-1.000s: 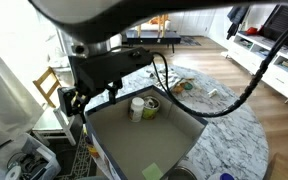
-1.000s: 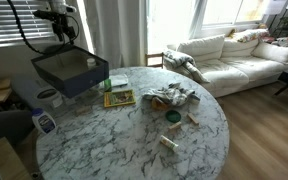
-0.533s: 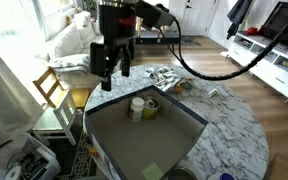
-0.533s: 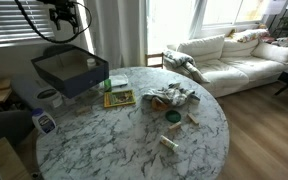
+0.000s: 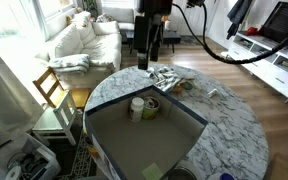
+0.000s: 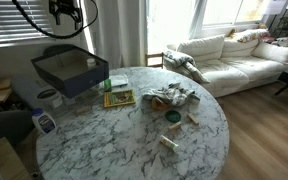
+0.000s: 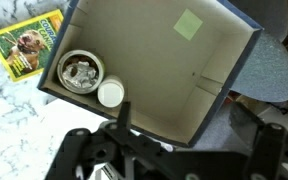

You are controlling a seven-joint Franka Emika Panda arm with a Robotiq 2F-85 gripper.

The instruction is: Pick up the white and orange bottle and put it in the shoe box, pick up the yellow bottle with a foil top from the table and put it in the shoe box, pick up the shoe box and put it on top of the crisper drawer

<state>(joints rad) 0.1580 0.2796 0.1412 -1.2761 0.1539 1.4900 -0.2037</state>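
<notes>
The shoe box [image 5: 144,140] [image 6: 72,70] [image 7: 174,70], dark grey-blue outside and brown inside, stands at the edge of the marble table [image 6: 134,140]. Inside it, in one corner, stand the white-capped bottle [image 5: 137,107] [image 7: 111,94] and the yellow bottle with a foil top [image 5: 152,104] [image 7: 81,72]. My gripper [image 5: 148,62] [image 6: 70,20] hangs open and empty well above the box. In the wrist view its dark fingers [image 7: 124,118] frame the bottom edge. The box hides what it rests on; the crisper drawer does not show clearly.
A yellow-bordered magazine [image 6: 118,97] [image 7: 24,42] lies beside the box. A crumpled cloth pile [image 6: 171,96] [image 5: 169,80] and small items [image 6: 171,116] lie mid-table. A spray bottle [image 6: 44,122] stands near the table's edge. A wooden chair [image 5: 49,85] and sofa [image 6: 229,55] stand beyond.
My gripper has risen from just above the box's rim to high over it and stayed open. The box and the two bottles have not moved.
</notes>
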